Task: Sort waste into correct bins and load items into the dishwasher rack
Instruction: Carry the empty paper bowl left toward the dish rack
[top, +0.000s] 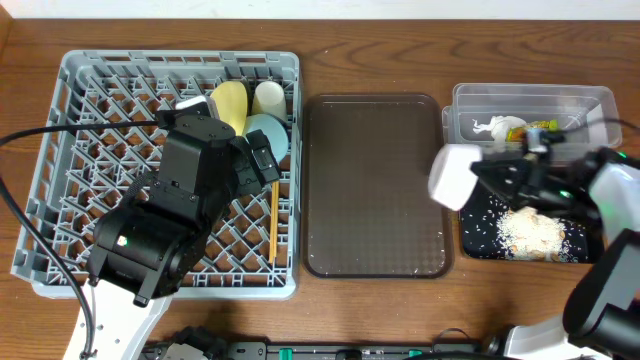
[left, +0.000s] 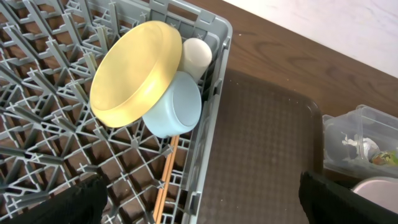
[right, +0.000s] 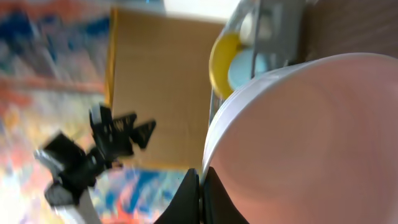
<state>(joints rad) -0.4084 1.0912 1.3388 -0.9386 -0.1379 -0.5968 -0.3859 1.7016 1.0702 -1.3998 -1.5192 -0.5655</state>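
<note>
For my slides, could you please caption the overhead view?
Right gripper shut on the white bowl by the black tray; plate, blue bowl, cup and chopsticks sit in the rack.

Wooden table (top: 380, 30) carrying four containers.
Grey dishwasher rack (top: 180, 58) at left, brown serving tray (top: 375, 185) centre, clear tub (top: 530, 95) far right, black tray (top: 480, 238) just nearer.

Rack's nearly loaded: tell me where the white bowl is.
Overhead, right side: the white bowl is in the right gripper, over the black tray's left edge, beside the brown tray.
</note>
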